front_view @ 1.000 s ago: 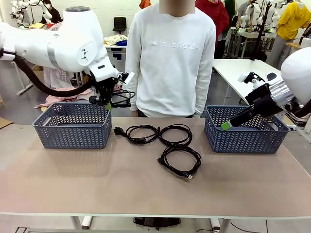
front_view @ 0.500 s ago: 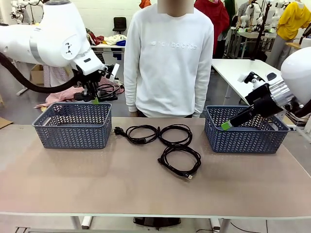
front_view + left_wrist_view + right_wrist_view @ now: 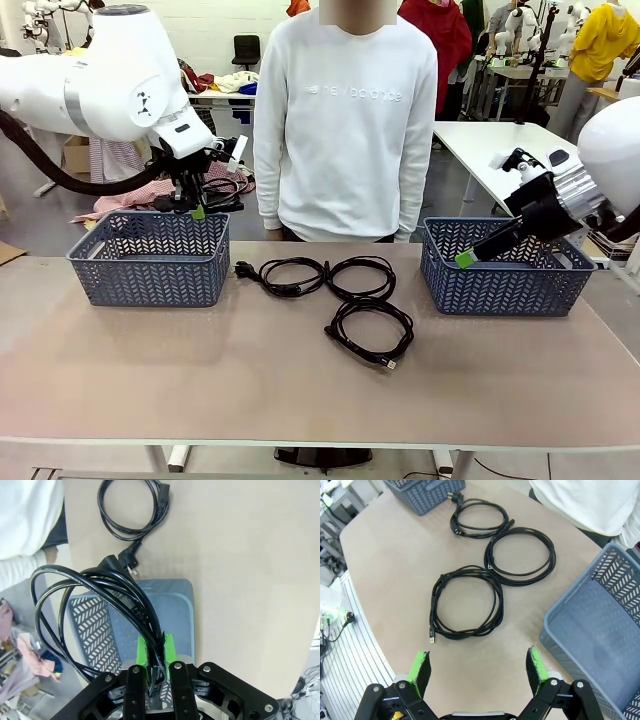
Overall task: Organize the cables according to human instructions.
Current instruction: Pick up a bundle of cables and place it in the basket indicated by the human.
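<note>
One cable (image 3: 127, 600) hangs pinched between the left fingers (image 3: 142, 652) with a basket (image 3: 150, 265) below them, not yet dropped in; three cables (image 3: 434, 605) wait unsorted on the counter (image 3: 200, 370), ahead of the spread, empty right fingers (image 3: 421, 672).

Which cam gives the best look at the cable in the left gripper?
Left wrist view: the held cable is large and close, pinched by the left gripper, loops and plug clear. Front view shows it small. Right wrist view faces the cables on the table.
</note>
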`<action>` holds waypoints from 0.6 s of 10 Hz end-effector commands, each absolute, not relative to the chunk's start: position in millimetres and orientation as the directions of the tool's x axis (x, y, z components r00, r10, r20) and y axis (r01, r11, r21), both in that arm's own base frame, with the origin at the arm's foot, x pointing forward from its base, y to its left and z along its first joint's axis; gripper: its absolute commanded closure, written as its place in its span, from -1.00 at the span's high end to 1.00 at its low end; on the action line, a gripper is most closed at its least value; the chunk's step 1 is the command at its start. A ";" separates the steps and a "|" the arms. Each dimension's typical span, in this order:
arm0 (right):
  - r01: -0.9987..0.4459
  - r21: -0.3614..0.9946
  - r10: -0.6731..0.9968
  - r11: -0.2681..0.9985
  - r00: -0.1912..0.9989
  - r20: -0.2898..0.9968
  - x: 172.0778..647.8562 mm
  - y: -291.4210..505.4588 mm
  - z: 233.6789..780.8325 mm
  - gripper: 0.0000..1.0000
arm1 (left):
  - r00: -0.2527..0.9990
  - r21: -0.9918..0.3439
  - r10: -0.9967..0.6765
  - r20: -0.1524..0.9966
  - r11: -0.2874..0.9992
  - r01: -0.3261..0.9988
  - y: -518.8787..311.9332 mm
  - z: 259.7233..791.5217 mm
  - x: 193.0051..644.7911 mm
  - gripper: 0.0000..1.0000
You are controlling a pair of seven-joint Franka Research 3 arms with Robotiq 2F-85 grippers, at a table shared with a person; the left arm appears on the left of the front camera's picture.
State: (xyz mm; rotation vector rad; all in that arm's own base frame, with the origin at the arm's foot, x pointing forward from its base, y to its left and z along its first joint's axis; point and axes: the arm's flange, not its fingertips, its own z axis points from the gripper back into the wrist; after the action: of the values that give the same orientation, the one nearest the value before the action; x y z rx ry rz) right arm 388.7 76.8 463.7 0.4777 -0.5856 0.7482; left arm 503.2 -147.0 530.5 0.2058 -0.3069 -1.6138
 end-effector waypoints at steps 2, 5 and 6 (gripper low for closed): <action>-0.759 0.197 0.484 0.620 0.568 0.666 393.2 76.4 462.8 1.00 | -0.068 0.320 -0.996 0.053 -0.047 0.946 -147.0 530.5 503.2 -0.69; -0.759 0.197 0.484 0.620 0.568 0.666 393.2 76.4 462.8 1.00 | 0.000 0.344 -0.999 0.035 0.012 0.939 -107.2 507.3 511.8 -0.69; -0.759 0.197 0.484 0.620 0.568 0.666 393.2 76.4 462.8 1.00 | 0.011 0.357 -0.999 0.034 0.022 0.934 -95.4 501.0 512.7 -0.69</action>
State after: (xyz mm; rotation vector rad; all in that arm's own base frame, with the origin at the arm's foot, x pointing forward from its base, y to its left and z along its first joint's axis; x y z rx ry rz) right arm 388.7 76.8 463.6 0.4776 -0.5855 0.7482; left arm 516.1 -106.2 505.5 0.2150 -0.2954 -1.5434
